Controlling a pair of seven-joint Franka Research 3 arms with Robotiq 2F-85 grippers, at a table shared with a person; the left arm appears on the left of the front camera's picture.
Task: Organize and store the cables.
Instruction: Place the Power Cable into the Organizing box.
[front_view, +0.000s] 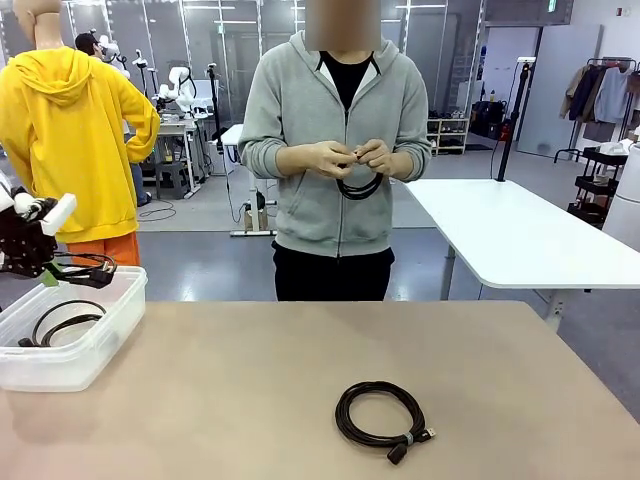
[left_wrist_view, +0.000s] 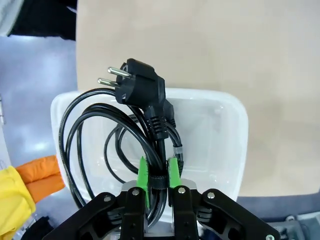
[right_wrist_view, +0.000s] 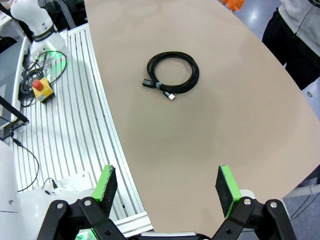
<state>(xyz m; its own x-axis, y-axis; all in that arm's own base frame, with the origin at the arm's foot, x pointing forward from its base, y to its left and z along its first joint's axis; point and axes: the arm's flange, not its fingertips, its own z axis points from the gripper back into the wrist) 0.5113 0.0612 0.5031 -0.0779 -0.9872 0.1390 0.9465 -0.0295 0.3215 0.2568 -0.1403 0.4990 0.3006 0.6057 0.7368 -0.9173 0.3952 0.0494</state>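
— What's in the left gripper (left_wrist_view: 158, 169)?
— It's pinched tight on the plug cable (left_wrist_view: 150, 107) at its strap (left_wrist_view: 159, 181), and the coil hangs over the bin (left_wrist_view: 235, 125) at nine o'clock on the table (front_view: 250, 380). The cable looks light and floppy, so the strap is the spot to hold.
— And the right gripper (right_wrist_view: 167, 182)?
— Spread wide, holding nothing. The coiled cable (right_wrist_view: 173, 72) lies at its twelve o'clock. I'd take it at the pale band (right_wrist_view: 160, 86) so the loops stay together.

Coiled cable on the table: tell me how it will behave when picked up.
The coiled cable is thin cord, so probably light and floppy, sagging if pinched at one side. Its pale band should hold the loops together. Lying flat, it seems unlikely to roll.
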